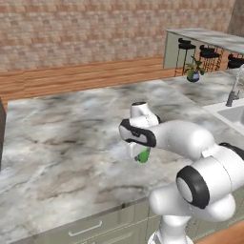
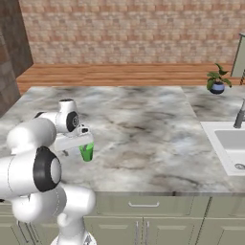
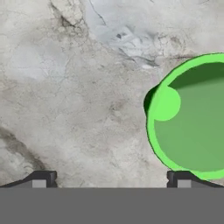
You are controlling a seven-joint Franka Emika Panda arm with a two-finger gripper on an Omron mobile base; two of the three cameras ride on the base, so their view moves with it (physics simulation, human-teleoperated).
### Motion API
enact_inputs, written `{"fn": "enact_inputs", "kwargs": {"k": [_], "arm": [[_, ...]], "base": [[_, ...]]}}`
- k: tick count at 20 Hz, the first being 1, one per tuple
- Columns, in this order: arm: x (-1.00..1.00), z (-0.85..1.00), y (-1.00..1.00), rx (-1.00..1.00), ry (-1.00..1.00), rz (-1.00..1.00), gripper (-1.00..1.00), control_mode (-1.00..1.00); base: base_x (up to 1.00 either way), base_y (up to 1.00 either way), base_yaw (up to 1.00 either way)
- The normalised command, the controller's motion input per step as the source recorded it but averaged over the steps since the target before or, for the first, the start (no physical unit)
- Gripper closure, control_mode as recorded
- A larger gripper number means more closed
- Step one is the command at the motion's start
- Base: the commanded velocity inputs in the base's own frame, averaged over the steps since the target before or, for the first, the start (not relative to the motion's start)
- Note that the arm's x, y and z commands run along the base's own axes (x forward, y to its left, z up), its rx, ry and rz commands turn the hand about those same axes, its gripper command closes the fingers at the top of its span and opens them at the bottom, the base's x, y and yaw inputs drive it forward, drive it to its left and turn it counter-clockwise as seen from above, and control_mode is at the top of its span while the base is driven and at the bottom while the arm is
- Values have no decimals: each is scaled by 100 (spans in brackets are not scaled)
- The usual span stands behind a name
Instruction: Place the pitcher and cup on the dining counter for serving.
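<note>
Over the cup, jaws wide, nothing held.

The cup (image 2: 86,152) stood upright on the marbled counter (image 2: 143,129), just under my gripper (image 3: 111,177) and off to one side of it. I judged it light, stiff and smooth-walled, likely to tip or slide if nudged, so best pinched across its sides below the rim. My fingers (image 3: 43,178) stood fully apart, touching nothing.
</note>
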Motion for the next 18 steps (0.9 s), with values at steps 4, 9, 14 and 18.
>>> {"fn": "enact_inputs", "kwargs": {"k": [4, 9, 14, 18], "arm": [[9, -30, 0, 0, 14, 5, -100, -100], [2, -24, 0, 1, 11, 4, -100, -100], [-14, 2, 2, 0, 1, 0, -100, -100], [-10, 19, 0, 0, 0, 0, -100, -100]], "base": [[0, 0, 0], [0, 0, 0], [0, 0, 0], [0, 0, 0]]}}
